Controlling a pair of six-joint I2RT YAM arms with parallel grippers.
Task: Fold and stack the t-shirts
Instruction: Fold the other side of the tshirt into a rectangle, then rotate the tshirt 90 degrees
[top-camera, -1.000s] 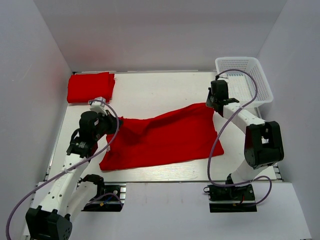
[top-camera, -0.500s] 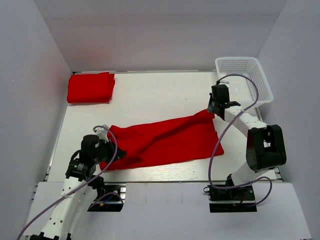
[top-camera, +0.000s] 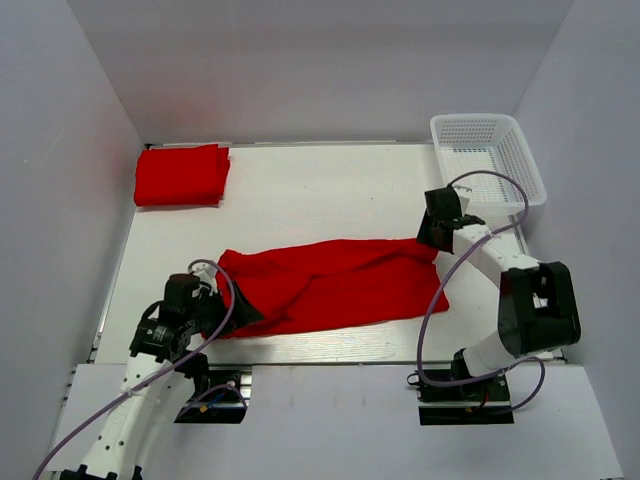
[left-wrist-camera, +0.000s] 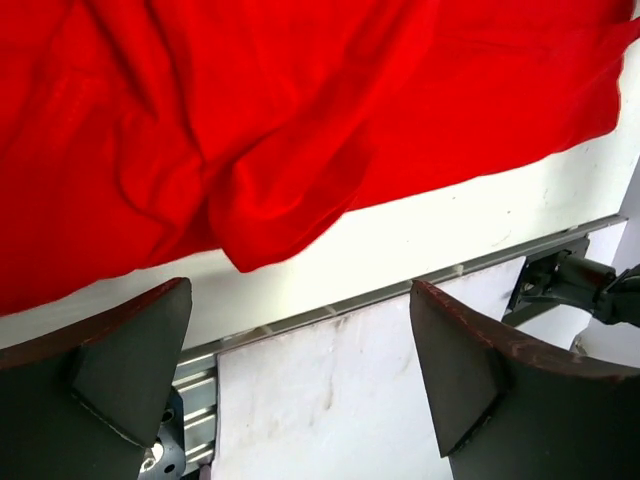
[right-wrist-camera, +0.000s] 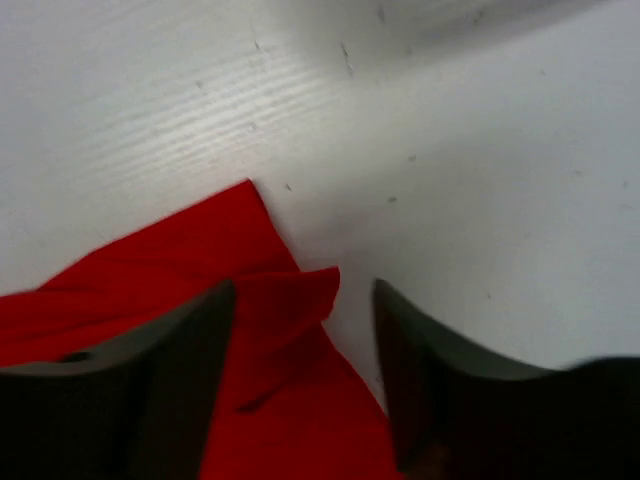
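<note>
- The left tool (left-wrist-camera: 298, 292) has its fingers wide apart and holds nothing; it hangs at the shirt (top-camera: 330, 285) end farthest from the basket (top-camera: 490, 150).
- The right tool (right-wrist-camera: 303, 290) is also spread. A shirt corner lies between its fingers, at the end nearest the basket, but they do not pinch it.
- The shirt lies long and wrinkled, left of the basket and nearer to the arms. A folded shirt (top-camera: 182, 175) sits far left of the basket.
- Risk: the bunched end far from the basket may lock creases into the fold.
- Risk: the right tool may take only one layer, so the corner slips out.
- Risk: the hem away from the basket is close to the edge rail and may catch there.
- The counter (top-camera: 320, 190) is white, smooth and lightly scuffed; plain white walls (top-camera: 330, 70) close it in.
</note>
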